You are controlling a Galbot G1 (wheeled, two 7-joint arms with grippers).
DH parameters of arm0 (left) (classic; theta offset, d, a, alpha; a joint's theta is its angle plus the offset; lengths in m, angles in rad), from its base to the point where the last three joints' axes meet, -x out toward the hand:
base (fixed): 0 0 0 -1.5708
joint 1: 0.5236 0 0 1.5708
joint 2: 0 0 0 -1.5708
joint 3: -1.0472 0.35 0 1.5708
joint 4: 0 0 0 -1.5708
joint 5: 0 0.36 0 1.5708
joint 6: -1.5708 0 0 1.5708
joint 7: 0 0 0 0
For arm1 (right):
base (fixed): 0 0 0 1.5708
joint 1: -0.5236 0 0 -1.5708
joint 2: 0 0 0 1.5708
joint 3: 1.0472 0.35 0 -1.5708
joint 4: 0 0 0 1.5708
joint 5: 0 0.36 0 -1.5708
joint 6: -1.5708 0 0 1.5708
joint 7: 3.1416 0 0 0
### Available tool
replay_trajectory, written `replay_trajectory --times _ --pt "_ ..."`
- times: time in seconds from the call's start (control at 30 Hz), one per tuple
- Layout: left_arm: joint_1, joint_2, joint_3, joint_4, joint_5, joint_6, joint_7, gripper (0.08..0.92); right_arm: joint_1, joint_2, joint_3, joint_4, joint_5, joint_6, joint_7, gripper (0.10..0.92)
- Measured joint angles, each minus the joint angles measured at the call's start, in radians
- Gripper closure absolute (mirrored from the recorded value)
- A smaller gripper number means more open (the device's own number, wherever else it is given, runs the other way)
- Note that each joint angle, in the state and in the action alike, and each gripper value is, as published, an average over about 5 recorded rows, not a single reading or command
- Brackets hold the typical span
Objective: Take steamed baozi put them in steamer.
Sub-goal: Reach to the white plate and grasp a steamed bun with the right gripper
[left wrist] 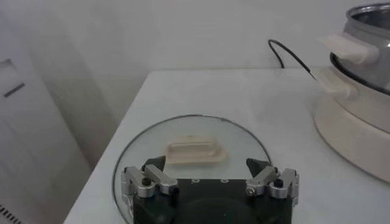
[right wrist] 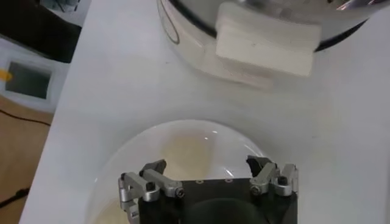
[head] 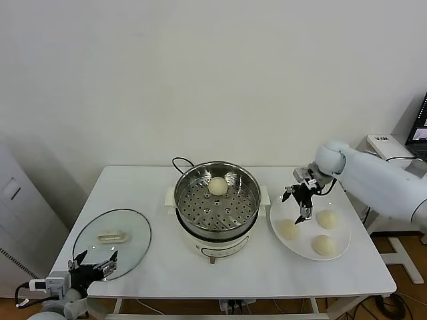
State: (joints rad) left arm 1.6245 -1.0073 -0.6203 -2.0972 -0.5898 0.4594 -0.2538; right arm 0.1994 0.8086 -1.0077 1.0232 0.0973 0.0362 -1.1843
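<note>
Stainless steel, shiny and round, forms the steamer (head: 217, 197) at the middle of the white bench (head: 153, 267); it sits on a cream-white electric base with a black cord (head: 180, 162) looping out behind it. Inside, on the perforated tray, rests one steamed baozi (head: 217, 186), a smooth pale cream dome lying toward the far side of the tray.

Just right of the steamer is a flat white plate (head: 340, 250). It carries three more buns: one nearest the steamer (head: 288, 229), one farther back (head: 327, 219), and one closest to the front edge (head: 324, 245).

On the bench's left side lies a round glass lid (head: 133, 250) with a cream handle (head: 111, 235) at its centre (flat, handle up).

No brand or wording can be read on the steamer, plate or lid; a white box off the bench at the far right bears a small label too tiny to read.

The right claw (head: 298, 201) hangs over the plate's edge nearest the steamer, fingers spread wide and pinching nothing. The bun nearest the steamer lies just below and in front of it, apart from the fingertips; the right wrist view shows a bun on the plate between the fingers.

The left claw (head: 95, 260) waits low at the front left corner, over the near rim of the glass lid, fingers also spread and empty, well apart from every bun.
</note>
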Motion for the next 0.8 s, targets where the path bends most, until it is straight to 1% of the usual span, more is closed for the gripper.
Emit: replay_trajectory --times 0.3,0.37,0.6,0.8 --pt "-0.002 -0.002 0.002 -0.002 0.001 0.001 0.0 0.177 -0.079 0.012 0.067 -0.024 -0.054 -0.003 0.017 0.204" --pt "-0.001 -0.002 0.002 -0.002 0.001 0.001 0.0 0.177 -0.094 0.015 0.078 -0.029 -0.064 -0.004 0.018 0.215" --pt "0.0 -0.002 0.002 -0.001 0.003 0.001 -0.001 0.177 -0.135 0.023 0.114 -0.043 -0.097 -0.008 0.018 0.299" --pt "0.0 -0.003 0.002 0.0 0.003 0.001 -0.002 0.177 -0.161 0.033 0.14 -0.055 -0.117 -0.011 0.022 0.421"
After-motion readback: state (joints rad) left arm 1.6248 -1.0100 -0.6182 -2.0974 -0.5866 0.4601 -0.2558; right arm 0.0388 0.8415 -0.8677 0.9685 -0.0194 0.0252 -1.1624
